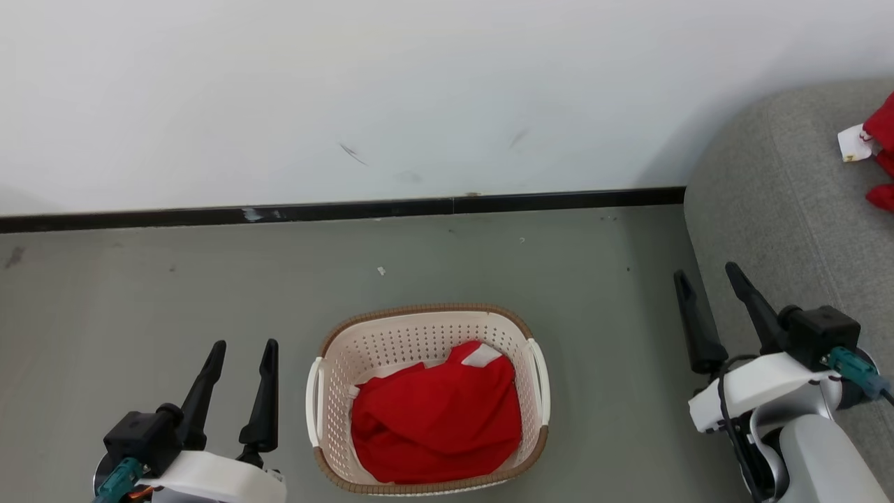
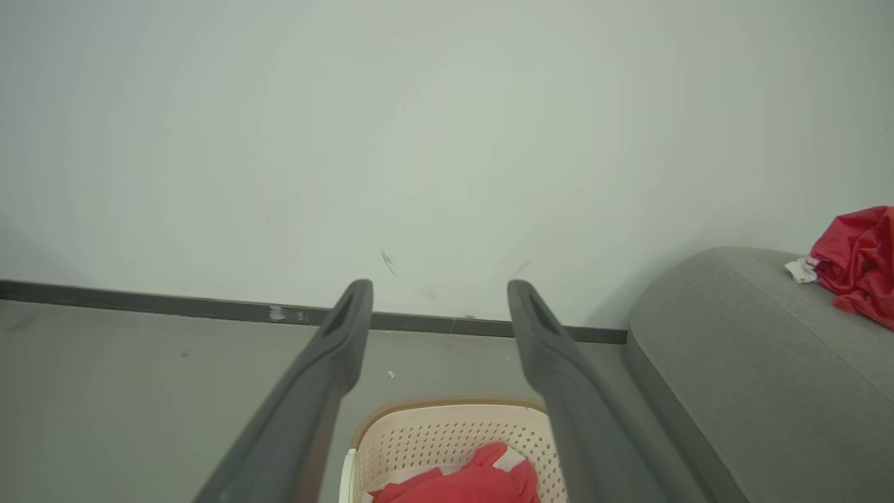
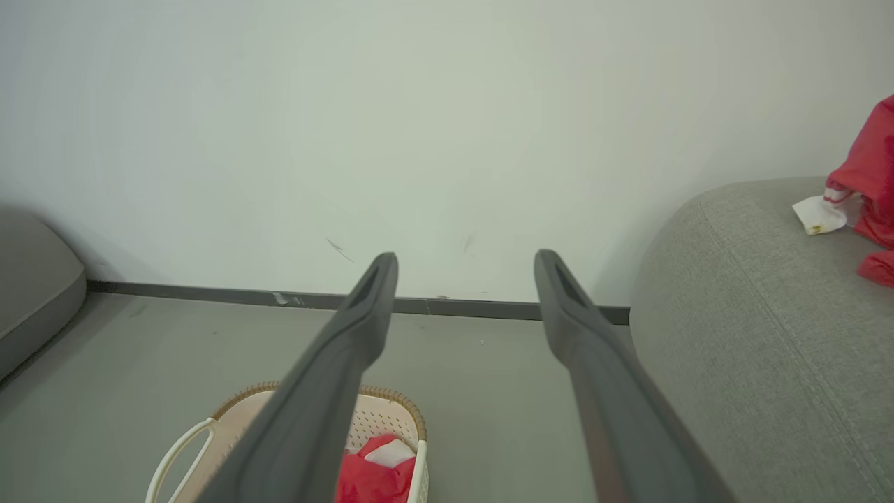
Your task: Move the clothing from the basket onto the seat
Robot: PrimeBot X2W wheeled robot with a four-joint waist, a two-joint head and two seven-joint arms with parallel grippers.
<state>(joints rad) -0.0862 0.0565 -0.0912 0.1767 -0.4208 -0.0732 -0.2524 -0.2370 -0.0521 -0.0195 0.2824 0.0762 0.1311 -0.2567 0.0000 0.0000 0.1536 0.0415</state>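
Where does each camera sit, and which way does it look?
Head view: on the head, looking down at the basket on the floor; left gripper and right gripper show, open.
Left wrist view: on the left wrist, facing the wall; its own fingers show.
Right wrist view: on the right wrist, facing that wall; its fingers show.
All share the basket, the seat and clothing.

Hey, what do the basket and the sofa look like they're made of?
Basket: likely matte cream plastic, its walls punched with rows of holes; the brown rim looks woven, maybe moulded. Sofa: matte grey fabric upholstery, with visible weave and a stitched seam.
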